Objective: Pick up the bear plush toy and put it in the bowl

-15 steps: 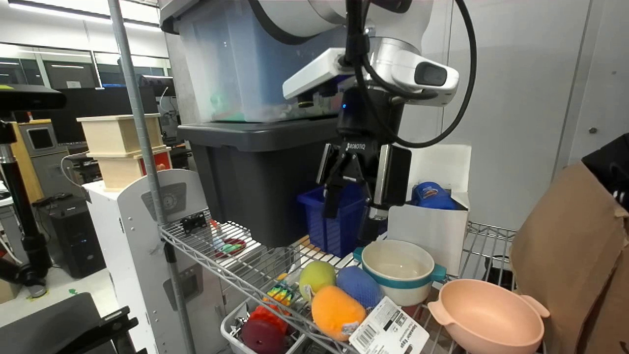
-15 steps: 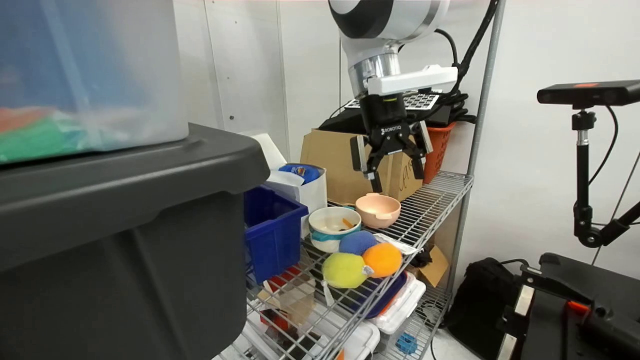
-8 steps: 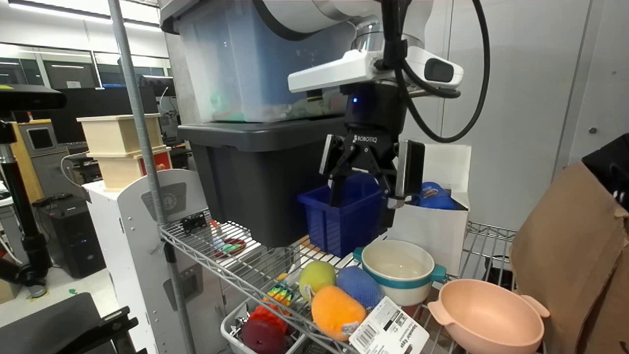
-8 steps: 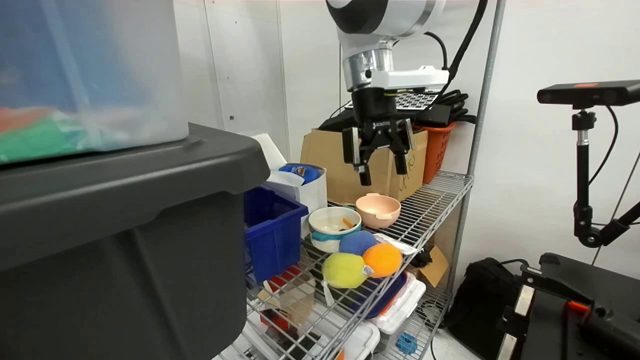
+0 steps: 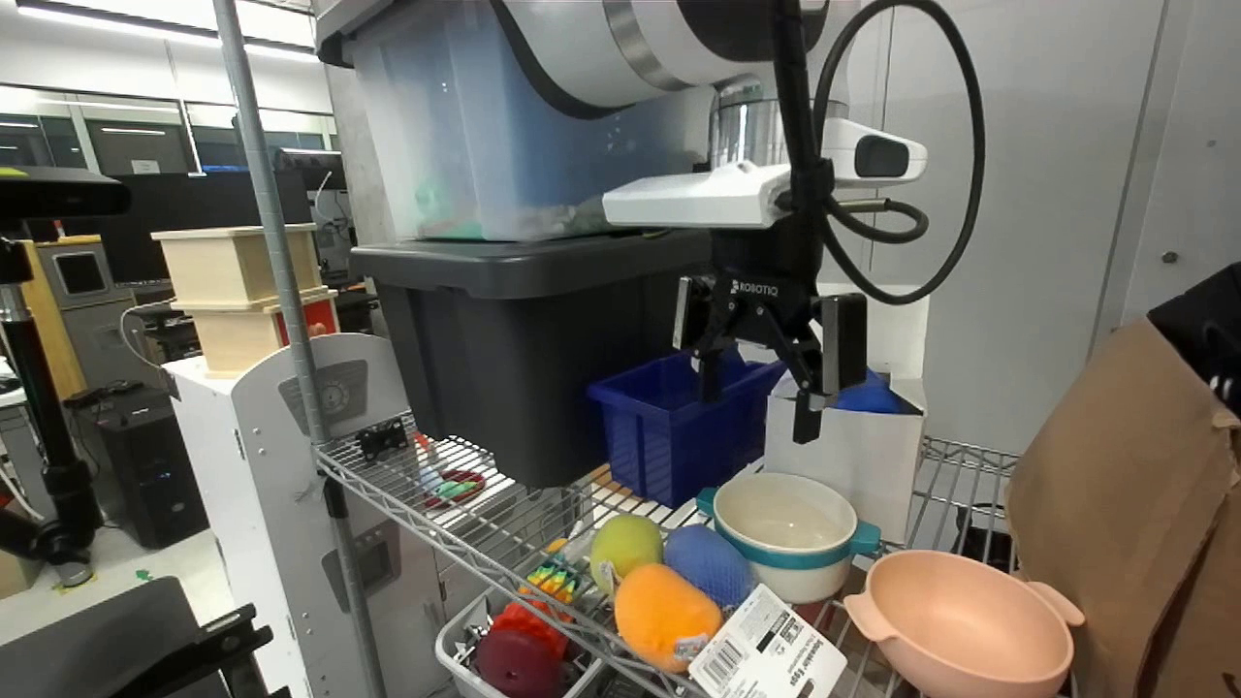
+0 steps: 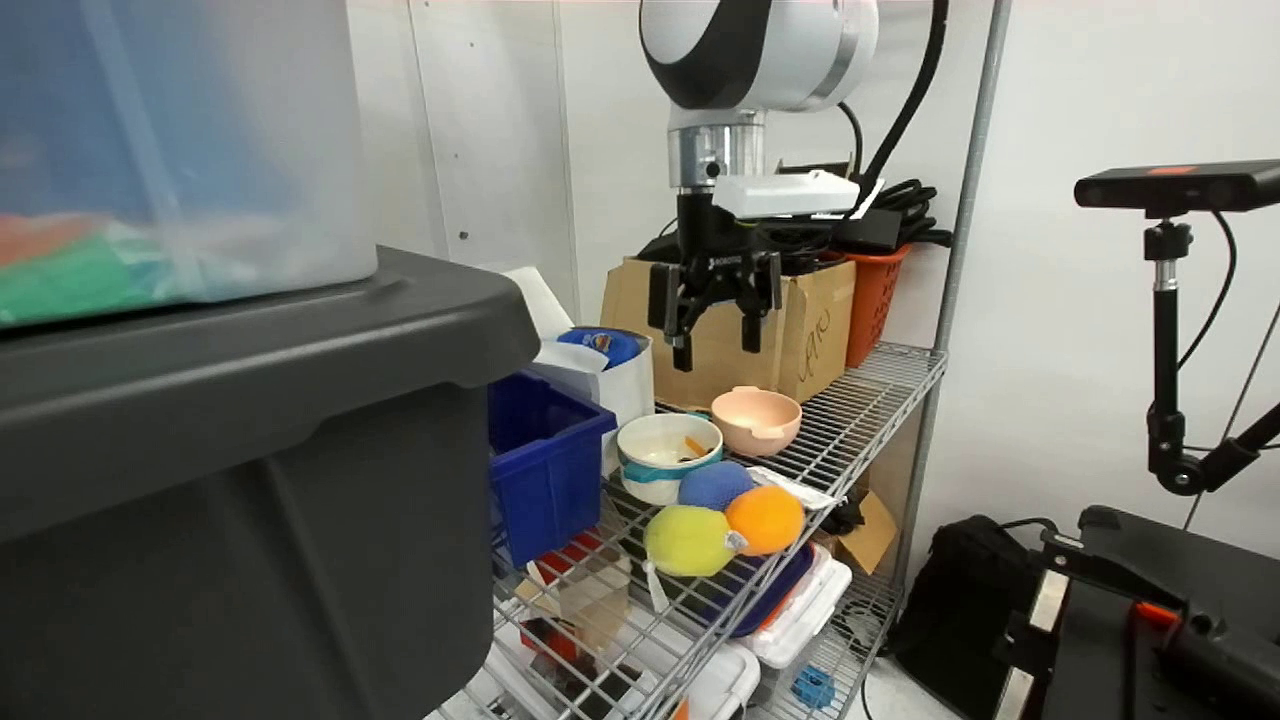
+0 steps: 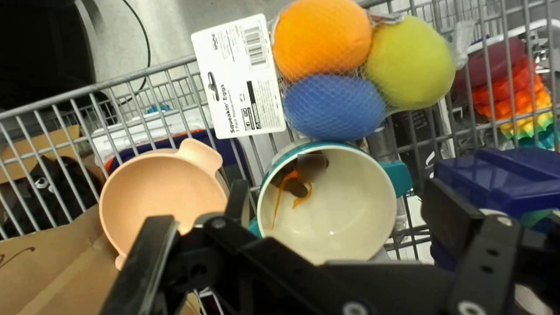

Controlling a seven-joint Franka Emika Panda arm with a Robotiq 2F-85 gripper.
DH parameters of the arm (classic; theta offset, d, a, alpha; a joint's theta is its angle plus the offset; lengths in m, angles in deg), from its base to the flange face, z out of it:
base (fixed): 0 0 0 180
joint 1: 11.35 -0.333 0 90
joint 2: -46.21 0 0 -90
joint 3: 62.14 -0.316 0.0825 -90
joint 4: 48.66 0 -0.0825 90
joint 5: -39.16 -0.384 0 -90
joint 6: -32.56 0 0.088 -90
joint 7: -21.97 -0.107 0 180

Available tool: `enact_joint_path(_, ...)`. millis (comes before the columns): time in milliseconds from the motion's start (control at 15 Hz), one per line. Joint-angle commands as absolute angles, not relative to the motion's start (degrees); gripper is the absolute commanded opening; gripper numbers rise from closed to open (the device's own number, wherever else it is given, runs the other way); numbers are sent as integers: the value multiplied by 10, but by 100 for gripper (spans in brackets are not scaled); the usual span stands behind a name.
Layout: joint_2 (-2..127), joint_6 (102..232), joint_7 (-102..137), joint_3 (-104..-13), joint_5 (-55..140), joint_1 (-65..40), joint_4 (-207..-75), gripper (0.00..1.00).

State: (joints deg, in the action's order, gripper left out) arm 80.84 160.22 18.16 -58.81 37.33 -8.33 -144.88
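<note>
1. A black two-fingered gripper (image 5: 759, 412) hangs above the table (image 6: 890, 380), an open wire rack, pointing roughly straight down. Its fingers stand wide apart with nothing between them, presumably so they can pass either side of something soft.
2. The bear plush toy (image 7: 299, 187), a small brown bundle beside orange strands (image 7: 301, 202), lies inside the cream-white bowl (image 7: 350, 205) with the teal band. In the wrist view it rests towards the wall nearest the toy eggs (image 7: 350, 63); part of it is blurred, so its pose cannot be told.
3. The salmon-pink bowl (image 7: 159, 188), the goal, sits upright just beside the cream-white one, and no toy shows in it. That closeness should keep the carry short.
4. The toy eggs, orange, yellow-green and blue, lie netted together, which probably stops them rolling; a cardboard tag (image 7: 238, 78) lies beside them.
5. The pick-up is not yet done. The gripper likely needs to line up over the bear plush toy before lowering, since the cream-white bowl's wall may leave little room for a finger.
</note>
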Motion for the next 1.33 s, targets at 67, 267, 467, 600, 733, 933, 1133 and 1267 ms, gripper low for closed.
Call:
enact_joint_path(67, 834, 1645, 202, -603, 360, -73, -1430, 100)
enact_joint_path(267, 832, 1634, 211, -609, 358, -71, -1435, 100)
enact_joint_path(467, 832, 1631, 218, -607, 363, -69, -1430, 100)
enact_joint_path(600, 831, 1635, 222, -603, 368, -70, -1429, 100)
enact_joint_path(733, 837, 1626, 224, -604, 366, -67, -1414, 100)
enact_joint_path(933, 844, 1614, 228, -603, 367, -64, -1396, 100)
enact_joint_path(1133, 850, 1604, 232, -604, 367, -62, -1379, 100)
enact_joint_path(1267, 857, 1601, 235, -604, 368, -61, -1370, 100)
